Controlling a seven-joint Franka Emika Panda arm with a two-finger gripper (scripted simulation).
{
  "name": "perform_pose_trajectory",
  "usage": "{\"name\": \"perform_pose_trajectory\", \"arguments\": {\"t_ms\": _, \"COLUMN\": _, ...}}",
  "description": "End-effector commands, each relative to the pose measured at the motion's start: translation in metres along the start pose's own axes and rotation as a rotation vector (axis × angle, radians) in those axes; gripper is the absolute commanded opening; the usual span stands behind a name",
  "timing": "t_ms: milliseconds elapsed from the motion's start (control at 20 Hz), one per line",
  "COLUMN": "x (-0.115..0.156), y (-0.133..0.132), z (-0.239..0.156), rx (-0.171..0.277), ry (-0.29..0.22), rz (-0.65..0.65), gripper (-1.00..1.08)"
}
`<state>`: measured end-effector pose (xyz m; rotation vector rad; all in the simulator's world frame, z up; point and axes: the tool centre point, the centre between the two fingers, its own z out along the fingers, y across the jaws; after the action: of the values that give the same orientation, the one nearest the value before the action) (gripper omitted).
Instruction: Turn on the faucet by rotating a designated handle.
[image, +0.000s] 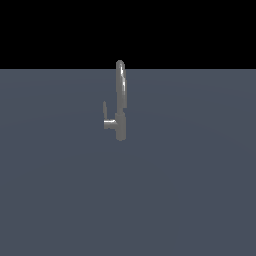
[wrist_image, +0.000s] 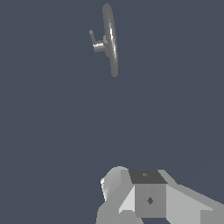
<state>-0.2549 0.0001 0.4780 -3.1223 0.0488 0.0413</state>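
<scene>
The faucet (image: 120, 107) is a slim grey metal tap standing upright on the grey floor in the middle of the exterior view, with a tall arched spout. Its handle (image: 108, 121) is a short horizontal stub on the exterior view's left side of the body, ending in a thin flat lever that points up. The wrist view shows the faucet (wrist_image: 111, 41) from above and its handle (wrist_image: 96, 43) at a distance. The gripper (wrist_image: 131, 189) shows only in the wrist view, as pale blocky parts far from the faucet and touching nothing. It is out of the exterior view.
A flat, plain grey floor (image: 190, 190) spreads all around the faucet, under a black background. No other objects are in view.
</scene>
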Motion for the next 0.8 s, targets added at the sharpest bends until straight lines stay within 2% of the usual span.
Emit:
{"name": "perform_pose_trajectory", "arguments": {"t_ms": 0, "x": 0.0000, "y": 0.0000, "z": 0.0000, "rx": 0.000, "ry": 0.000, "rz": 0.000, "gripper": -1.00}}
{"name": "perform_pose_trajectory", "arguments": {"t_ms": 450, "x": -0.0007, "y": 0.0028, "z": 0.0070, "rx": -0.053, "ry": -0.020, "rz": 0.009, "gripper": -1.00}}
{"name": "perform_pose_trajectory", "arguments": {"t_ms": 750, "x": -0.0005, "y": 0.0025, "z": 0.0059, "rx": -0.054, "ry": -0.017, "rz": 0.013, "gripper": -1.00}}
